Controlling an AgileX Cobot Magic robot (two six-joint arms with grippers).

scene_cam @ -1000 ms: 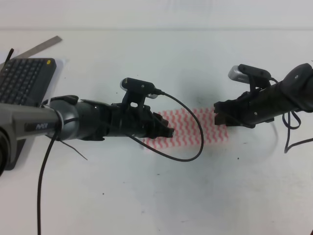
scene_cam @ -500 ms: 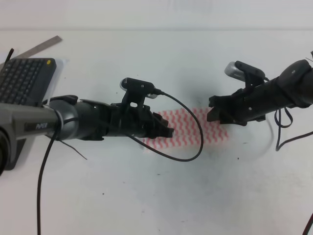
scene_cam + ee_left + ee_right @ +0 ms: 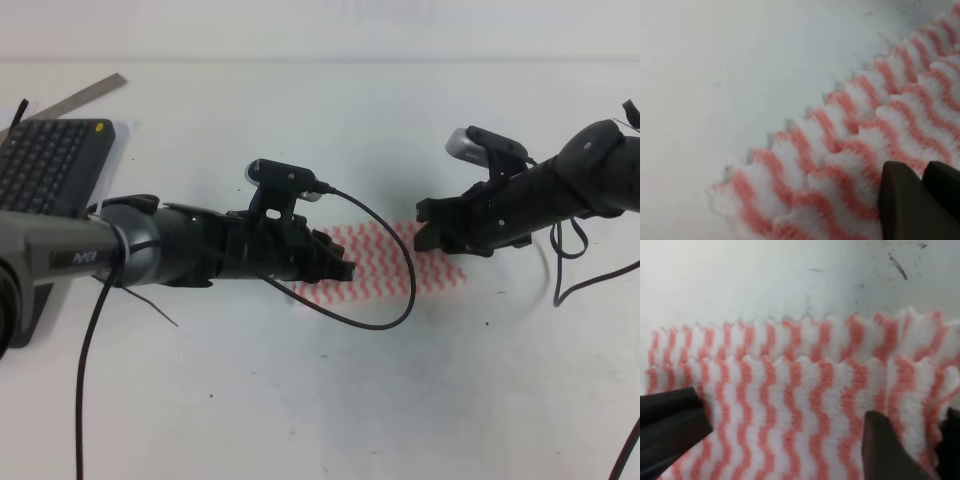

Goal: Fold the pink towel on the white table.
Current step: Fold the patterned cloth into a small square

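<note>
The pink towel (image 3: pixel 385 262) lies as a short wavy-striped strip on the white table (image 3: pixel 300 400), between the two arms. My left gripper (image 3: pixel 348 268) rests on its left end. In the left wrist view its two dark fingers (image 3: pixel 900 200) are pressed together on the towel's (image 3: pixel 840 140) folded upper layer, left gripper (image 3: pixel 922 172) shut. My right gripper (image 3: pixel 432 232) hovers over the towel's right end. In the right wrist view, the right gripper (image 3: pixel 787 412) is open, fingers (image 3: pixel 670 425) spread wide over the doubled cloth (image 3: pixel 790 355).
A black keyboard (image 3: pixel 45 165) sits at the far left, with a grey metal strip (image 3: pixel 85 95) behind it. A black cable (image 3: pixel 400 290) loops from the left arm over the towel. Dark specks mark the table near the towel.
The right gripper has moved leftward and slightly toward the back, coming further over the towel's right end. The left arm and the towel have stayed where they were.
</note>
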